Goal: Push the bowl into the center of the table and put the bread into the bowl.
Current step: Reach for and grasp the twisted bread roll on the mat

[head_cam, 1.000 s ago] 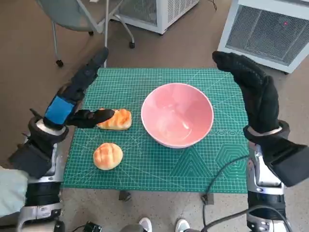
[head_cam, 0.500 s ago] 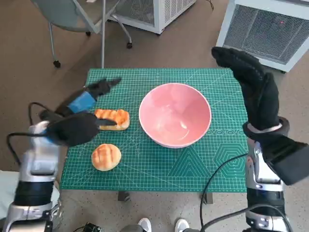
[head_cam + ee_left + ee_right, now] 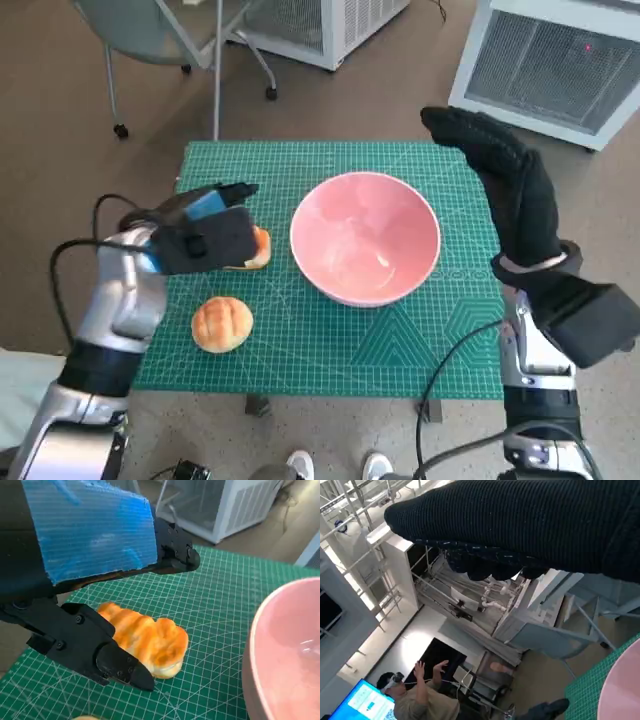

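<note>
The pink bowl (image 3: 365,250) sits on the green cutting mat (image 3: 400,345), roughly at the mat's middle, and everything else is placed from it here. On the bowl's left side, just beside its rim, lies the long ridged bread (image 3: 145,639). In the head view only its orange end beside the bowl shows, because the left hand (image 3: 205,235) hangs over it. The left wrist view gives what the head view hides: the whole loaf, lying flat on the mat, apart from the bowl's rim (image 3: 260,645), with the hand's black fingers (image 3: 172,550) spread above and around it. One finger reaches past the loaf's far side and a thicker one (image 3: 100,650) comes down on its near side. The fingers are apart and the loaf is not gripped; whether the near one touches the crust cannot be told.

A round bun (image 3: 222,323) lies on the mat left of the bowl and nearer the robot than the loaf. Only the head view shows it whole.

The right hand (image 3: 500,185) stands on the bowl's right, raised at the mat's far right corner, its gloved fingers straight and together, holding nothing and clear of the rim. The right wrist view adds little about it, only the glove as a dark band, a sliver of the bowl's edge (image 3: 625,690), and a seated person (image 3: 417,695) in the room beyond.
</note>
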Tool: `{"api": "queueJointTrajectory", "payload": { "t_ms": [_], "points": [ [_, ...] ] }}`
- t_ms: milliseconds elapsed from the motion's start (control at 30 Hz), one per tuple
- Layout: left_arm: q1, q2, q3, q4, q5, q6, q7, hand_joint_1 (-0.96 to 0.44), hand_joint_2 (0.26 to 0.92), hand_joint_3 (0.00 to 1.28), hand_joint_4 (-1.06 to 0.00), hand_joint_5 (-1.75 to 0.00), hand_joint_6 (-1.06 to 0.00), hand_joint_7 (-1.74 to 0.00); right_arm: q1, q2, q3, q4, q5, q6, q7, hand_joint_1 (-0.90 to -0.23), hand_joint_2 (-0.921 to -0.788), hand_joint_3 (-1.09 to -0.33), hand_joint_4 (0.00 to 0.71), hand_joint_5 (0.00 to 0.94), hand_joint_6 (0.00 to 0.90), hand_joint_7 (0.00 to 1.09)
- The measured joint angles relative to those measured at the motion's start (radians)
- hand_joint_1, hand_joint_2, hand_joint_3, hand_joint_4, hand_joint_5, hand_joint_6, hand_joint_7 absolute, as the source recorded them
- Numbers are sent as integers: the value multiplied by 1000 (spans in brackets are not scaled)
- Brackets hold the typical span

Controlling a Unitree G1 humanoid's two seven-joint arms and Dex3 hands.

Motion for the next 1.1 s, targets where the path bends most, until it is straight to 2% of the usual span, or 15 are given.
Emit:
{"api": "queueJointTrajectory", "payload": {
  "t_ms": [433, 700, 900, 933, 967, 1000, 1033, 1067, 1100],
  "points": [
    [-85, -57, -105, 206, 36, 39, 16, -142, 700, 4, -135, -6, -335, -3, 0, 1, -3, -1, 12, 5, 12, -682, -921, -753, 93, 0, -1, 432],
    [-155, -102, -137, 405, 38, 27, 93, -85, 706, 6, -145, -7, -351, -9, 0, 6, -4, -2, 39, 11, 15, -680, -921, -746, 93, 0, -1, 437],
    [-193, -133, -165, 543, 38, -11, 148, -56, 718, 10, -242, -45, -407, -31, 3, 16, -3, -6, 40, 15, 16, -678, -921, -743, 93, 0, -1, 440],
    [-197, -136, -169, 563, 39, -18, 156, -33, 725, 14, -367, -110, -436, -41, 4, 18, -3, -9, 40, 17, 16, -678, -921, -742, 93, 0, -1, 440],
    [-201, -140, -174, 581, 39, -26, 164, -18, 731, 13, -432, -183, -462, -33, 6, 19, -3, -13, 40, 19, 16, -678, -921, -742, 92, 0, -1, 441],
    [-206, -143, -179, 599, 41, -34, 175, 7, 740, 12, -447, -469, -499, -28, 8, 20, -3, -16, 40, 21, 16, -678, -921, -742, 93, 0, -1, 441],
    [-211, -145, -183, 612, 43, -40, 182, 15, 743, 12, -440, -593, -512, -25, 10, 20, -3, -19, 40, 23, 16, -679, -921, -742, 93, 0, -1, 441],
    [-216, -146, -187, 625, 44, -46, 191, 145, 804, 31, -533, -820, -555, -32, 11, 20, -3, -24, 40, 26, 16, -679, -921, -741, 93, 0, -1, 441],
    [-221, -148, -191, 636, 45, -51, 198, 192, 826, 38, -566, -900, -570, -35, 13, 20, -3, -28, 41, 27, 16, -679, -921, -741, 93, 0, -1, 441]
  ]
}}
